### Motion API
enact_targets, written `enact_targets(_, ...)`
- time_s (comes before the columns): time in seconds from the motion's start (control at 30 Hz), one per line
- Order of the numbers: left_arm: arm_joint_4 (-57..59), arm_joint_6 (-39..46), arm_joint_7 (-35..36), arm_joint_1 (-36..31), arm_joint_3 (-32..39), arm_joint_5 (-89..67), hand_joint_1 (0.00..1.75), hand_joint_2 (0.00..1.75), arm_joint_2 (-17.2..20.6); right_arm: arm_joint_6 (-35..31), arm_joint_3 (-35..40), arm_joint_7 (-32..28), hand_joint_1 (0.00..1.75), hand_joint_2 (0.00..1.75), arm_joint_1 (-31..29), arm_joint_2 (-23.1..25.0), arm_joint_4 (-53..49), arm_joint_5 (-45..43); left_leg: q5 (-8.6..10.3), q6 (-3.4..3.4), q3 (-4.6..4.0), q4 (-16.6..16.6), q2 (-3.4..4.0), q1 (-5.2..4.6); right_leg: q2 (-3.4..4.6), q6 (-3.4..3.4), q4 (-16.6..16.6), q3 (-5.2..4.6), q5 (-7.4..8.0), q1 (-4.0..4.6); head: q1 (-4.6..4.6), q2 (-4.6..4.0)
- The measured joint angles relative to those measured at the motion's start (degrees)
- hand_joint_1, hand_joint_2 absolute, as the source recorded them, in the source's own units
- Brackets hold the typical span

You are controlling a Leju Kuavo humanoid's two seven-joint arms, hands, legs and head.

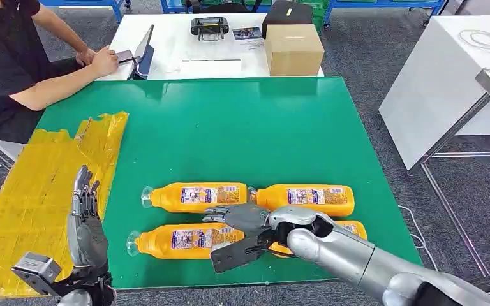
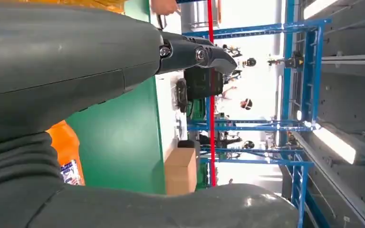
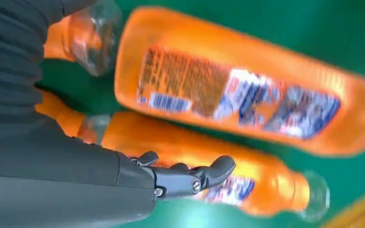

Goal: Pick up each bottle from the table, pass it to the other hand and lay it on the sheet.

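Bottle [image 1: 188,240] under open robot hand [image 1: 239,233]

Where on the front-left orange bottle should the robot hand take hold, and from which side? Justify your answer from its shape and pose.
Probably around the labelled middle of the front-left bottle, coming down from above. It lies flat on the green table, cap pointing left, so its long round body faces up. The right robot hand hovers over the base end; the rear-left bottle lies close behind, so a sideways approach looks cramped.

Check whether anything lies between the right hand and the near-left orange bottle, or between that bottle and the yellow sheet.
Nothing visible does. The right hand hovers open right over the near-left orange plastic bottle; bare green table separates it from the crinkled yellow sheet. The left hand is raised at the sheet's edge.
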Motion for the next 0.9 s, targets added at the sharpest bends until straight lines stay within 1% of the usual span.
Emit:
enact_targets(0.13,0.2,-0.4,0.1,-0.3,0.0,0.1,0.00,0.00,0.0,3.5,3.9,1.0,0.00,1.75,-4.0,-0.5,0.0,-5.0,0.00,0.00,0.00,0.0,-0.02,0.00,0.00,0.00,0.0,0.00,0.00,0.00,-0.02,0.00)
enact_targets(0.27,1.0,-0.4,0.4,-0.9,-0.4,0.7,0.00,0.00,0.0,4.0,7.7,1.4,0.00,1.75,-6.4,0.2,0.6,-7.4,0.00,0.00,0.00,0.0,-0.01,0.00,0.00,0.00,0.0,0.00,0.00,0.02,0.00,0.00)
enact_targets(0.43,1.9,-0.4,0.5,-1.9,-0.9,1.1,0.00,0.00,0.0,3.7,11.7,1.4,0.00,1.75,-7.0,3.0,2.9,-7.8,0.00,-0.01,0.01,0.0,-0.02,0.01,-0.01,0.00,0.0,-0.01,0.00,0.02,-0.02,0.00)
enact_targets(0.67,2.4,-0.4,0.6,-2.0,-1.3,1.1,0.00,0.00,0.0,3.4,13.7,1.3,0.00,1.75,-7.7,4.3,4.7,-8.2,0.00,-0.01,0.00,0.0,-0.01,0.01,0.00,0.00,0.0,-0.01,0.00,0.00,0.00,0.00)
enact_targets(0.73,2.5,-0.3,0.6,-2.0,-1.3,1.1,0.00,0.00,0.0,1.4,14.1,1.1,0.00,1.75,-7.7,5.2,5.5,-6.2,0.00,-0.01,0.01,0.0,0.00,0.01,0.00,0.00,0.0,-0.01,0.00,0.01,0.00,0.00)
enact_targets(0.9,2.5,-0.2,0.6,-1.9,-1.4,1.2,0.00,0.00,0.0,-7.2,15.5,-0.3,0.00,1.75,-4.6,9.4,11.7,5.0,0.00,-0.01,0.05,0.0,0.01,0.04,0.00,-0.01,0.0,0.00,-0.01,0.04,-0.02,0.00)
